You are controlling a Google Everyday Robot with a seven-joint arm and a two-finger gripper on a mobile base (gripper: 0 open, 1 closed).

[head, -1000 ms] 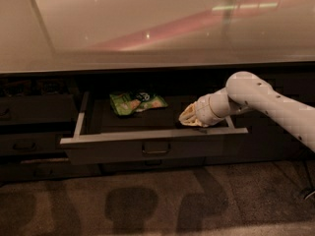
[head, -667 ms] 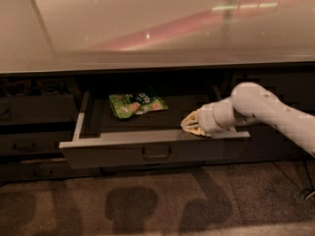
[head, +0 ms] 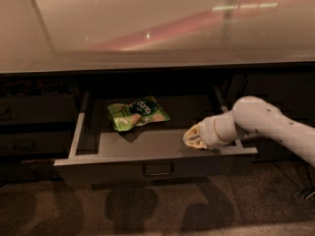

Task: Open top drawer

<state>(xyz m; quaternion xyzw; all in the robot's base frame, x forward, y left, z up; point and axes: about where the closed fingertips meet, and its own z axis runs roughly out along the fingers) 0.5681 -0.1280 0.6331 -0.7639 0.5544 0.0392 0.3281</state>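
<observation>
The top drawer [head: 123,162] stands pulled well out under the counter, its dark front low in view with a small loop handle [head: 158,170] at centre. Its lighter grey floor and side walls show. A green snack bag [head: 138,113] lies on the floor at the back. My gripper [head: 193,137] comes in from the right on a white arm and sits inside the drawer at its front right, just behind the front panel.
A glossy pale counter top [head: 147,28] runs across above the drawer. Shallower dark drawers [head: 29,127] stack at the left. A dark cabinet front [head: 280,95] stands at the right. Grey carpet [head: 147,210] lies below.
The drawer has slid further out toward the camera. My gripper has moved forward and down with it, staying at the front right of the drawer.
</observation>
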